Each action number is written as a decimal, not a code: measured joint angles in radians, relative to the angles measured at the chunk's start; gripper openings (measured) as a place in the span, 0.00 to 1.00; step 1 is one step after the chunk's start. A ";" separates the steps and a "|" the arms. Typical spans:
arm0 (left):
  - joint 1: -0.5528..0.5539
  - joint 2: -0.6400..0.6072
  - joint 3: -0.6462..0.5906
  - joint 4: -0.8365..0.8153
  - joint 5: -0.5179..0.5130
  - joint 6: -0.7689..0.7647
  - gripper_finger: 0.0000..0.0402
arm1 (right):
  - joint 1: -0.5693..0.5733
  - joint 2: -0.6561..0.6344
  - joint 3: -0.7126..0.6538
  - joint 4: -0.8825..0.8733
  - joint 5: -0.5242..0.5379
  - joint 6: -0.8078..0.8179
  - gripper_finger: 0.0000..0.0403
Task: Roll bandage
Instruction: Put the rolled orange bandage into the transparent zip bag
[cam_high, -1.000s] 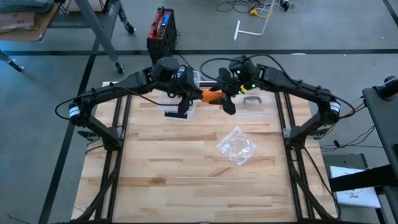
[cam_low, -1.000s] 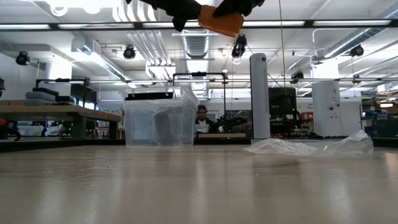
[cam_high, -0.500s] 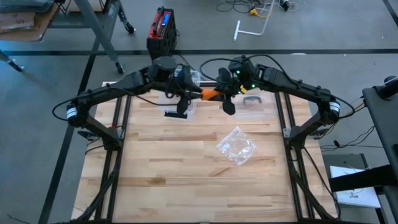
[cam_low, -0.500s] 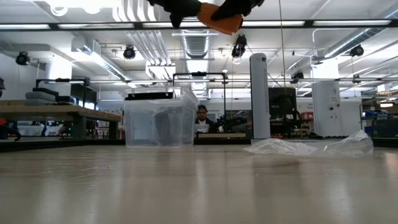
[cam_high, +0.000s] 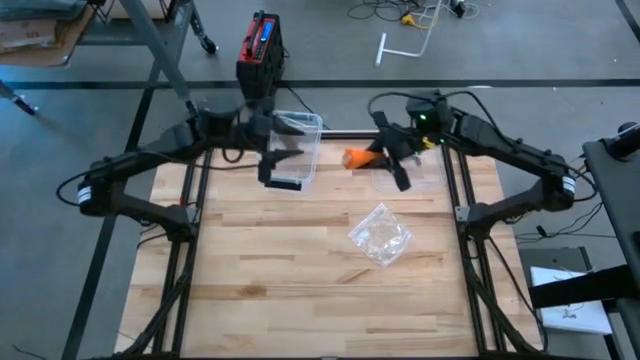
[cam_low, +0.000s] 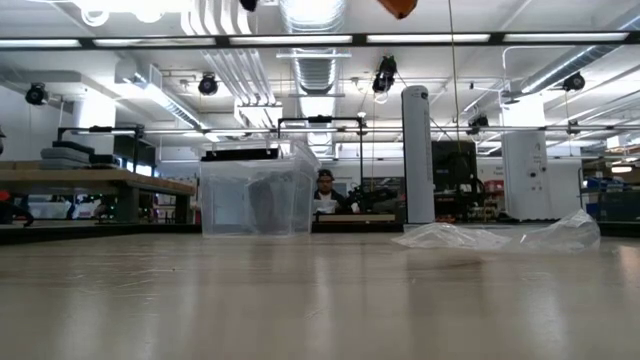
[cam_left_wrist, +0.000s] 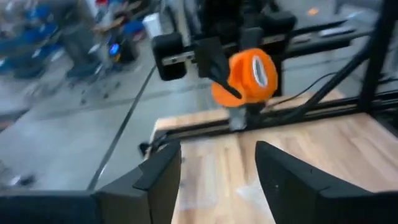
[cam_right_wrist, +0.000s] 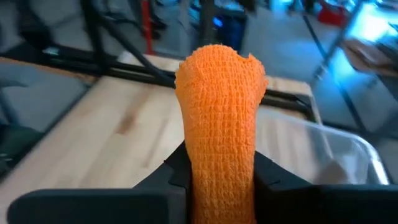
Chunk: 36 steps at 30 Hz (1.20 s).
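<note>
High view: right gripper (cam_high: 383, 158) holds the orange bandage roll (cam_high: 357, 157) aloft, upper centre of frame.
Right wrist view shows its fingers clamped on both flanks of the roll, wound end pointing outward, probably to keep the winding tight. Left gripper (cam_high: 281, 160) sits left of centre over the clear plastic box (cam_high: 303, 128), well apart from the roll, jaws spread and empty in the left wrist view. Clear plastic bag (cam_high: 380, 235) lies mid-table, likely the discarded wrapper.
</note>
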 joint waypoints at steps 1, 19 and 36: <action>0.000 -0.009 -0.046 0.063 0.027 -0.003 0.49 | 0.000 -0.022 -0.024 0.016 -0.021 0.001 0.15; -0.320 0.141 -0.276 0.522 -0.131 -0.053 0.43 | 0.307 -0.309 -0.407 -0.134 0.277 0.406 0.16; -0.517 0.446 -0.279 0.570 -0.514 -0.527 0.52 | 0.554 -0.347 -0.559 -0.100 0.543 0.753 0.14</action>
